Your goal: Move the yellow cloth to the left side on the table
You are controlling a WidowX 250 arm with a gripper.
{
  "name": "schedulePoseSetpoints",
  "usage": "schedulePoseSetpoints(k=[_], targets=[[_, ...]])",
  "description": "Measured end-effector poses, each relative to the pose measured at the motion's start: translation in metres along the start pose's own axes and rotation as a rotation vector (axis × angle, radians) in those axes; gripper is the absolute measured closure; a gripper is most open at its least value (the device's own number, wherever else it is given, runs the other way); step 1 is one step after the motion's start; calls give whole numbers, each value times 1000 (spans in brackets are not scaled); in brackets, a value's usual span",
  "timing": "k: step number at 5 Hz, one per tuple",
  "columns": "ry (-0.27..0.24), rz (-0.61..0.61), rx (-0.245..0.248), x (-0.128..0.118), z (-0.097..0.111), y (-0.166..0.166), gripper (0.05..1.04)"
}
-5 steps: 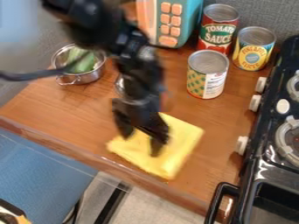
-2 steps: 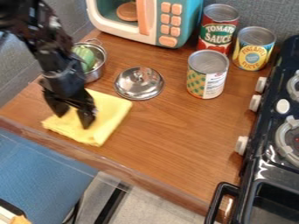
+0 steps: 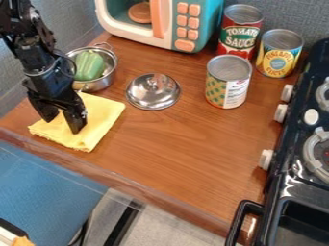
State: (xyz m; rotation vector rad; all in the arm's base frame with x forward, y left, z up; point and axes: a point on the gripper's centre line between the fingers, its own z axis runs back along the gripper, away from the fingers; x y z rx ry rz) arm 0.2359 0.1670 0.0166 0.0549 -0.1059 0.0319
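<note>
The square yellow cloth (image 3: 98, 117) lies beneath the black hand (image 3: 63, 126), its 2 fingers apart; leftward placement looks done, so lifting clear probably comes next.

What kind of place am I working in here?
Probably a toy kitchen set up in a room: there is a toy microwave at the back, a stove on the right, and a small pot on the wooden counter.
</note>
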Motion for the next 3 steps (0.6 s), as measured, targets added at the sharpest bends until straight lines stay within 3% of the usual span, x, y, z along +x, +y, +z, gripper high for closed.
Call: schedulePoseSetpoints(k=[1,2,3], targets=[[9,-45,-30,-5,12,-11,84],[-64,-63,-9,5,43,-9,83],[-53,-62,-15,5,52,-2,83]])
